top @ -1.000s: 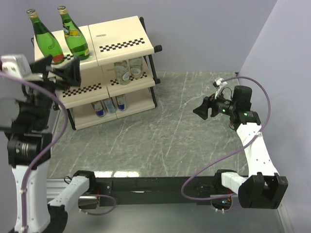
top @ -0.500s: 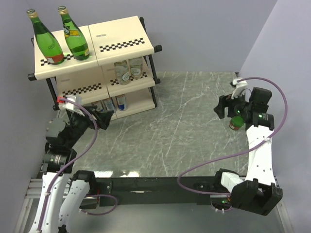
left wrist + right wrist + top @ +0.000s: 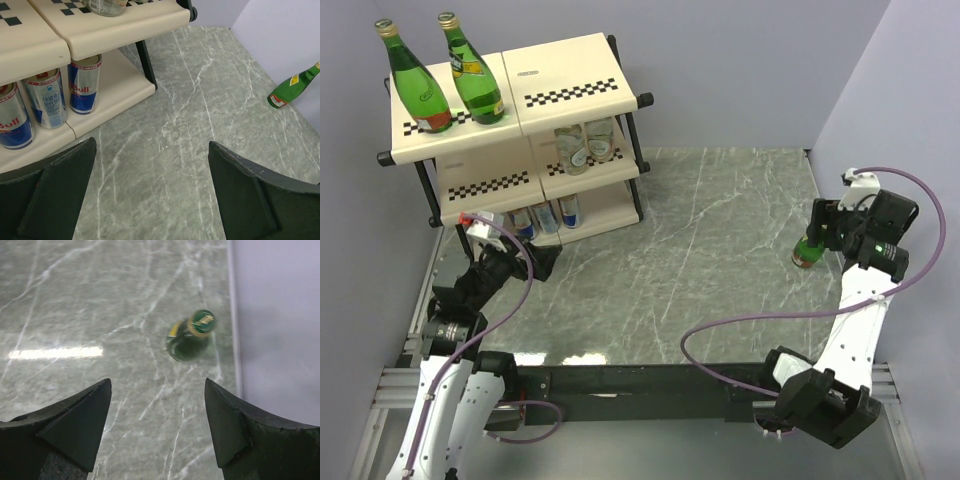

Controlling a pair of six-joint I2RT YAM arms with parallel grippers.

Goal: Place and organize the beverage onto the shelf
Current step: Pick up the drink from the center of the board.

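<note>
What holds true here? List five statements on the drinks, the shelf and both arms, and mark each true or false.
1. Two green bottles stand on the top tier of the shelf. True.
2. The third green bottle lies on its side. False: it stands upright on the table, near its right edge.
3. The right arm's fingers are closed on that bottle. False: they are open above it, not touching it.
4. Three cans stand on the bottom tier. True.
5. The left arm's fingers hold a can. False: they are open and empty.
</note>
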